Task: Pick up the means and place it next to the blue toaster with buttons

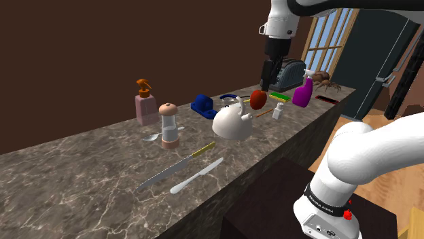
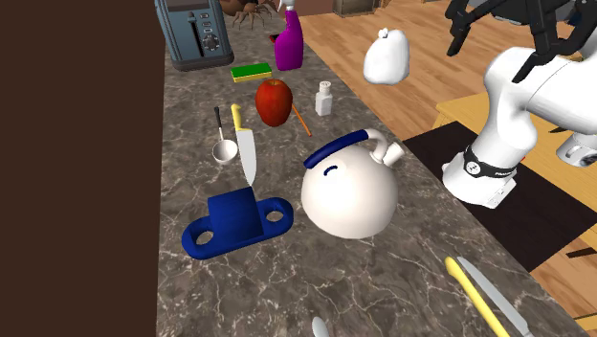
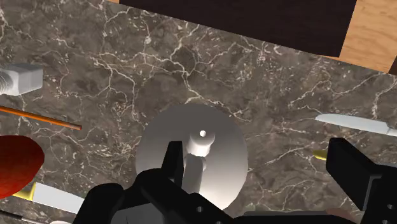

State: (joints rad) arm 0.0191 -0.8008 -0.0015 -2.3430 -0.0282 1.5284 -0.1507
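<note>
A white round kettle (image 1: 231,122) (image 2: 349,191) with a blue handle stands mid-counter. My gripper (image 1: 266,78) hangs open well above the counter, over the kettle. In the wrist view the kettle (image 3: 216,137) lies straight below, under the left finger (image 3: 172,162), and the gripper (image 3: 256,153) holds nothing. The slate-blue toaster (image 1: 289,71) (image 2: 196,33) with buttons stands at the counter's far end. A red apple (image 1: 258,100) (image 2: 274,101) (image 3: 16,167) lies between kettle and toaster.
Near the toaster are a purple spray bottle (image 2: 289,43), a green-yellow sponge (image 2: 252,72) and a small white shaker (image 2: 325,98). A blue holder (image 2: 234,222) lies beside a yellow-handled knife (image 2: 247,153). Knives (image 1: 173,170), a mill (image 1: 169,125) and a soap dispenser (image 1: 145,105) stand further along.
</note>
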